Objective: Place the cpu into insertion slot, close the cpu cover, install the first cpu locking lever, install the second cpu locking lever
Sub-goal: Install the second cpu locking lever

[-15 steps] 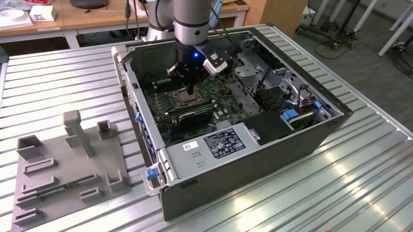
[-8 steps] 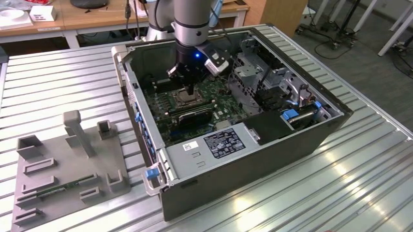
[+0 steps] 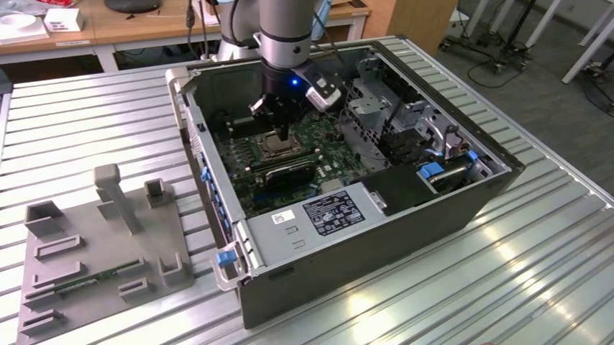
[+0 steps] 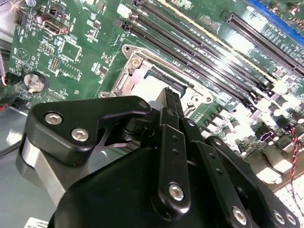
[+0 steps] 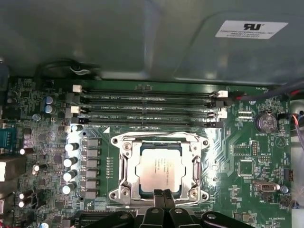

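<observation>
The black end effector (image 3: 279, 134) hangs inside the open black computer case (image 3: 384, 215), low over the green motherboard (image 3: 317, 154), on the end of the silver-grey robot arm (image 3: 286, 36). In the first wrist view its two black fingertips (image 5: 163, 199) sit pressed together with no gap and nothing between them, so the end effector (image 5: 163, 202) is closed and empty. The tips stand at the edge of the socket, right at the rim of the thin square silvery metal cpu cover (image 5: 197, 164).

The small flat square cpu with a pale silver-tan metal top (image 5: 159, 166) lies flat in the socket, seated within the square window of the cover, which lies down around it as a frame. The chip is just beyond the fingertips, near them; whether the tips touch the cover's rim I cannot tell. In the second wrist view the end effector (image 4: 170, 97) hides most of the socket, with a pale part of the cpu (image 4: 149, 88) and a corner of the silvery cover (image 4: 135, 66) showing past the black fingers (image 4: 171, 137).

Long black memory slots (image 5: 147, 107) run beside the socket on the far side from the fingertips. The case stands on a ribbed silver metal desk (image 3: 499, 273); a grey plastic fixture tray (image 3: 101, 251) lies well apart on the exterior view's left.
</observation>
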`<control>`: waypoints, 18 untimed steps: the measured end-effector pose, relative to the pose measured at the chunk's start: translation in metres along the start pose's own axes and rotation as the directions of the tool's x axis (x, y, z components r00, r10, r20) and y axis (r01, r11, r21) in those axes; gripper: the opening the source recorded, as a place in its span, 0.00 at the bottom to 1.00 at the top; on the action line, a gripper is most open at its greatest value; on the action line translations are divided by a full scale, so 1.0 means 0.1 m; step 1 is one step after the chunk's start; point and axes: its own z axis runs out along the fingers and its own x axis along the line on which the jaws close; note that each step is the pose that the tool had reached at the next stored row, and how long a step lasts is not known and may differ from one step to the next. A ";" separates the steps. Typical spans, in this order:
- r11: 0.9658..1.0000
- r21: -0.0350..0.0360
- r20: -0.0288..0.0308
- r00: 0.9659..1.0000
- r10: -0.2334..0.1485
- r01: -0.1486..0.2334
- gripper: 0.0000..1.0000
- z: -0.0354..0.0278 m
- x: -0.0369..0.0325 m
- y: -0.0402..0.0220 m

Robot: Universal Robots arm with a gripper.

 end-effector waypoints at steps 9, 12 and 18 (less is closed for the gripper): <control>1.000 0.000 0.001 1.000 0.014 -0.014 0.10 0.016 -0.004 0.078; 1.000 0.001 0.001 1.000 0.015 -0.015 0.10 0.016 -0.004 0.078; 1.000 0.001 -0.002 1.000 0.015 -0.015 0.10 0.009 -0.006 0.079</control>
